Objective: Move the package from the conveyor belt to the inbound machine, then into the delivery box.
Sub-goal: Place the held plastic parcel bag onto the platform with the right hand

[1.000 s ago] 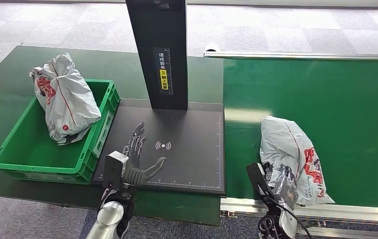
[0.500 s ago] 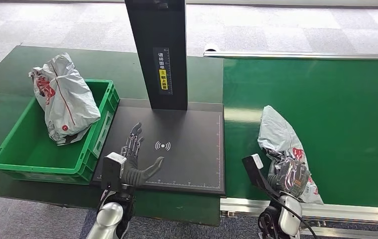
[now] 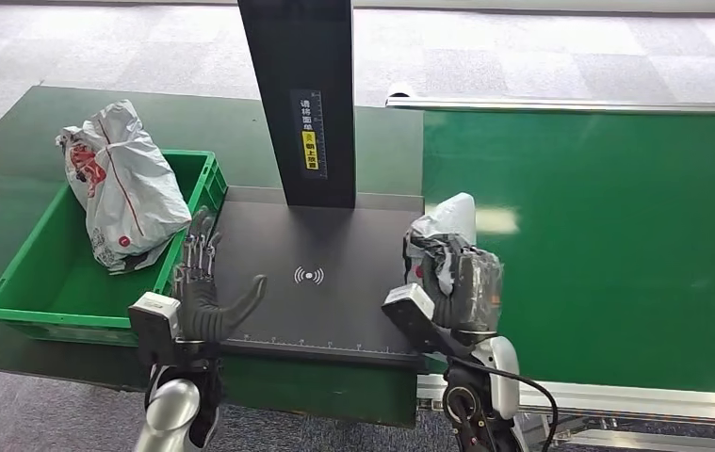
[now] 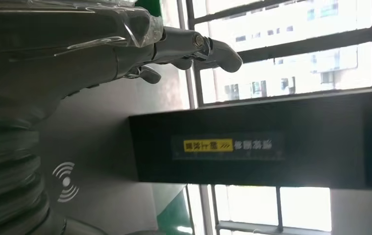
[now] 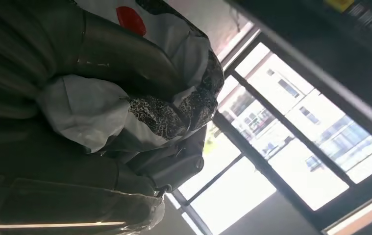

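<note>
Right hand (image 3: 462, 282) grips the package (image 3: 447, 226) just above the belt's (image 3: 598, 235) edge, beside the scanner pad (image 3: 334, 273), left hand (image 3: 204, 292) spread empty; carrying step underway, next likely setting it on the pad.

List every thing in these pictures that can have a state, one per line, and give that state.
Left hand: open, holding nothing, near the scanner plate's left edge.
Right hand: gripping a package, lifted.
Held package: off the belt, at the plate's right edge.
Second package: resting in the green crate, leaning over its rim.
Scanner plate: nothing lying on it.
</note>
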